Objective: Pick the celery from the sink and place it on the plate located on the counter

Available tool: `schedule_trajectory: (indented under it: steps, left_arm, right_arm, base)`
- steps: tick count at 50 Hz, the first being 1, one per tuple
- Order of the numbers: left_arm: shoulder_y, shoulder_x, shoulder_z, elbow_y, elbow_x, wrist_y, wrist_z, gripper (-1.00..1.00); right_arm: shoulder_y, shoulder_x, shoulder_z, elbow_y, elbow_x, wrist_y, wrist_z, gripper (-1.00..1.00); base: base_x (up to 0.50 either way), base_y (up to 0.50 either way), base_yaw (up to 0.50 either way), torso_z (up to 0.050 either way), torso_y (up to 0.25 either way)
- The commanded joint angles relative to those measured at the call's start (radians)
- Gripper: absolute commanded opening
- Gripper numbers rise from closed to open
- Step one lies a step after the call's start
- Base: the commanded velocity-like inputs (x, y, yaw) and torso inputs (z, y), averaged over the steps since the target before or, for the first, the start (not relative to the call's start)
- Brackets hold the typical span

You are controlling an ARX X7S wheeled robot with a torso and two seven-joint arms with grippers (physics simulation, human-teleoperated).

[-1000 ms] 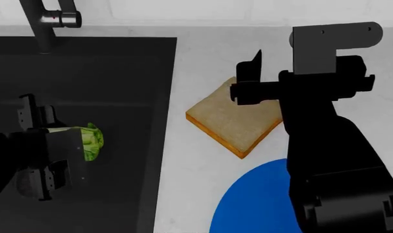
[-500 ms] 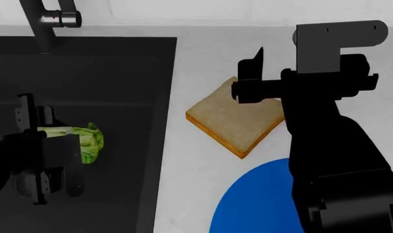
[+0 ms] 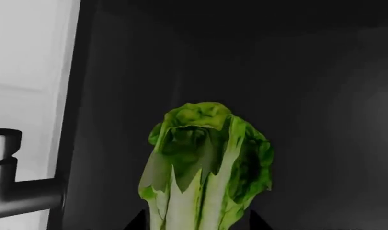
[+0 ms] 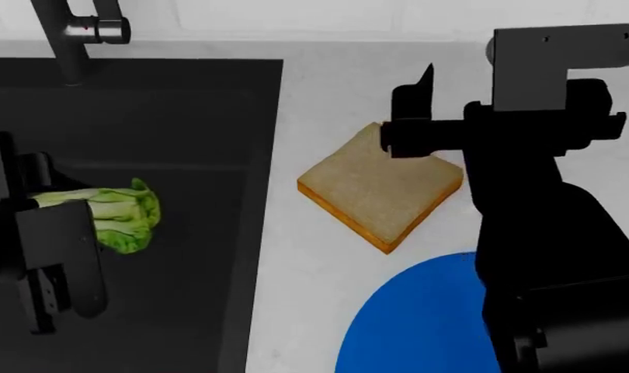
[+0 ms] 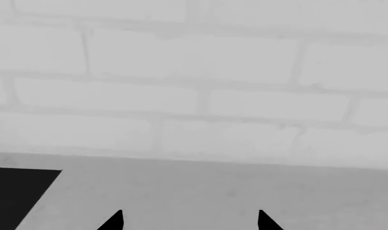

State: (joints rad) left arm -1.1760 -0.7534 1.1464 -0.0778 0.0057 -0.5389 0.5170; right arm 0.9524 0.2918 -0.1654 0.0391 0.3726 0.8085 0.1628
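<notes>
Left tool (image 4: 56, 233) clamps the celery (image 4: 112, 217) over the sink (image 4: 190, 116), leafy top filling the left wrist view, while the right tool (image 5: 189, 221), seemingly open, faces brick wall (image 5: 194, 72).

A square tan bread slice (image 4: 380, 196) lies flat, just below and left of the right pincer's tips. A dark grey faucet (image 4: 71, 33) stands well beyond the left pincer. A pale brick wall (image 5: 200, 81) faces the right pincer.
</notes>
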Motion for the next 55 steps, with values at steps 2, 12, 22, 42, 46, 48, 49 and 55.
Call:
schedule_trajectory:
  steps: [2, 12, 22, 42, 46, 48, 49, 55]
  left_arm:
    - [0.002, -0.087, -0.068, 0.207, -0.086, -0.106, 0.008, -1.00]
    - [-0.030, -0.129, -0.097, 0.322, -0.138, -0.193, 0.060, -1.00]
    - [-0.046, -0.145, -0.111, 0.395, -0.166, -0.251, 0.084, -1.00]
    - [-0.101, -0.134, -0.132, 0.494, -0.224, -0.347, 0.146, -1.00]
    - [-0.128, -0.127, -0.144, 0.529, -0.248, -0.384, 0.169, -1.00]
    - [-0.149, -0.120, -0.151, 0.551, -0.262, -0.412, 0.185, -1.00]
    - [-0.176, -0.111, -0.153, 0.571, -0.272, -0.442, 0.205, -1.00]
    - [-0.283, -0.073, -0.141, 0.621, -0.298, -0.529, 0.286, -1.00]
  right_arm:
    - [-0.019, 0.049, 0.043, -0.121, 0.033, 0.089, 0.028, 1.00]
    - [-0.052, 0.107, 0.128, -0.255, 0.081, 0.193, 0.062, 1.00]
    - [-0.077, 0.171, 0.230, -0.372, 0.130, 0.297, 0.089, 1.00]
    - [-0.207, 0.263, 0.464, -0.556, 0.216, 0.441, 0.114, 1.00]
    - [-0.225, 0.273, 0.495, -0.580, 0.227, 0.459, 0.115, 1.00]
    - [-0.232, 0.276, 0.505, -0.587, 0.231, 0.465, 0.116, 1.00]
    - [-0.242, 0.279, 0.512, -0.587, 0.229, 0.462, 0.114, 1.00]
    - [-0.245, 0.280, 0.525, -0.598, 0.237, 0.475, 0.120, 1.00]
  base:
    - [0.00, 0.00, 0.00, 0.000, 0.000]
    - [0.00, 0.00, 0.00, 0.000, 0.000]
    - [0.00, 0.00, 0.00, 0.000, 0.000]
    - [0.00, 0.00, 0.00, 0.000, 0.000]
    - [0.00, 0.00, 0.00, 0.000, 0.000]
    - [0.00, 0.00, 0.00, 0.000, 0.000]
    - [0.00, 0.00, 0.00, 0.000, 0.000]
    - [0.00, 0.00, 0.00, 0.000, 0.000]
